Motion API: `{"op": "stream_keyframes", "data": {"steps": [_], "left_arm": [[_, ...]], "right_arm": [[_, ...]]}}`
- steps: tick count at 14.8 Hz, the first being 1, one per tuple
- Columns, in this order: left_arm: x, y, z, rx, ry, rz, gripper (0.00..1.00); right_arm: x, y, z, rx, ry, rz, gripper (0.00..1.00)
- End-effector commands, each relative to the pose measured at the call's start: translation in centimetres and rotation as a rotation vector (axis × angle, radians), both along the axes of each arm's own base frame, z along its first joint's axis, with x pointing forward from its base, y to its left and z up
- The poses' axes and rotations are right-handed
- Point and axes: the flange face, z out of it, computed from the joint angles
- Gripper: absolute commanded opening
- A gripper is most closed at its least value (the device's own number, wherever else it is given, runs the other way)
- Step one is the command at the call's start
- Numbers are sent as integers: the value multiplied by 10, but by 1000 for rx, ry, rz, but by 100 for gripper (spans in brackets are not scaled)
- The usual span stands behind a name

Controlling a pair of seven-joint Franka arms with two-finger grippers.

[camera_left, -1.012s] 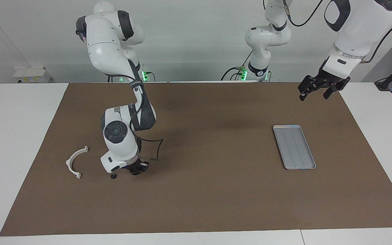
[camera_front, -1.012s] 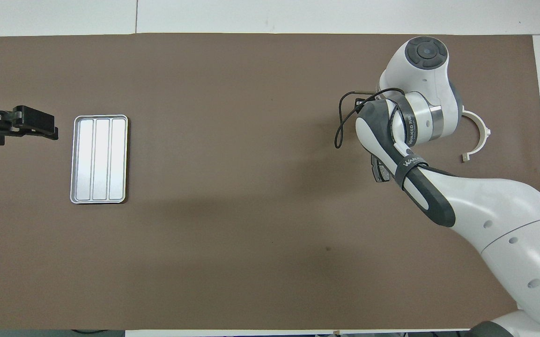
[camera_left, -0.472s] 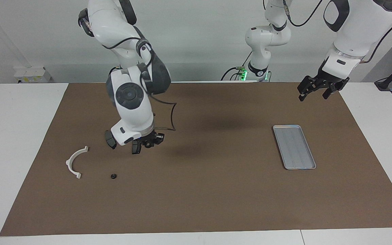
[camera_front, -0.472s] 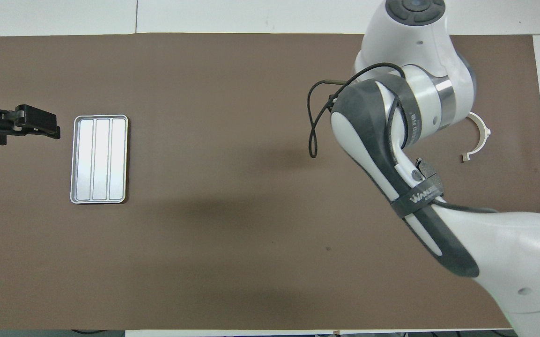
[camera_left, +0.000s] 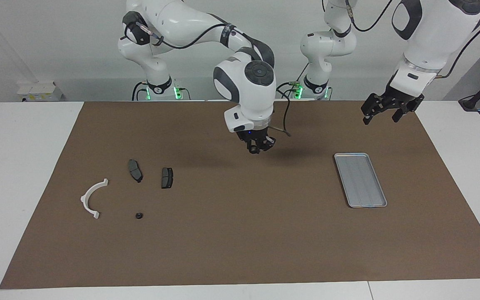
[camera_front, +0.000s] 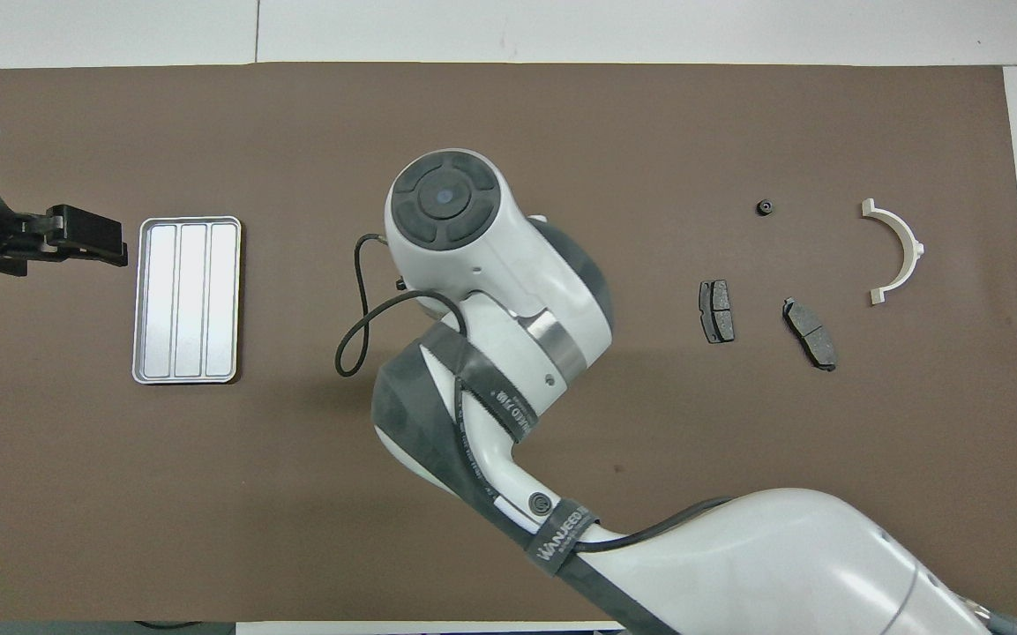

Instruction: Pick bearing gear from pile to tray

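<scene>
Well apart from the tray [camera_left: 360, 179], the tiny gear [camera_left: 139, 215] looks light and slippery: pinch its rim. Right fingers [camera_left: 256, 148] narrow, left fingers [camera_left: 369, 114] wide.

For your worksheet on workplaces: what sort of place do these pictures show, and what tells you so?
Probably a robotics test lab: two white robot arms mounted at a bare table, a brown mat as work surface, and a metal tray set out.
</scene>
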Motion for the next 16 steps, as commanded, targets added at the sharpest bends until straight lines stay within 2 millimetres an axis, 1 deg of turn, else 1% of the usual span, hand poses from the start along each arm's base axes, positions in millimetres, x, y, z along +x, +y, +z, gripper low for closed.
{"op": "stream_keyframes", "data": {"steps": [1,3,7,8,13,14,15,16], "left_arm": [[-12,-7,-4,16,-11,0,100],[-12,-5,-2,16,-7,1,100],[-10,2,-1,13,-22,14,100],[-10,2,0,13,-24,15,100],[-16,4,-9,12,-4,9,100],[-16,3,-8,12,-7,14,100],[-16,2,-8,10,-7,13,100],[-16,2,-8,12,-7,13,100]], "right_arm": [[-5,29,-57,-18,-35,-53,0],[-5,36,-88,-19,-61,-66,0],[-7,35,-126,-26,-93,-41,0],[-7,35,-131,-30,-91,-42,0],[-7,31,-134,-36,-87,-46,0],[-7,29,-136,-38,-84,-49,18],[-6,28,-137,-42,-84,-49,83],[-6,27,-134,-52,-85,-46,100]]}}
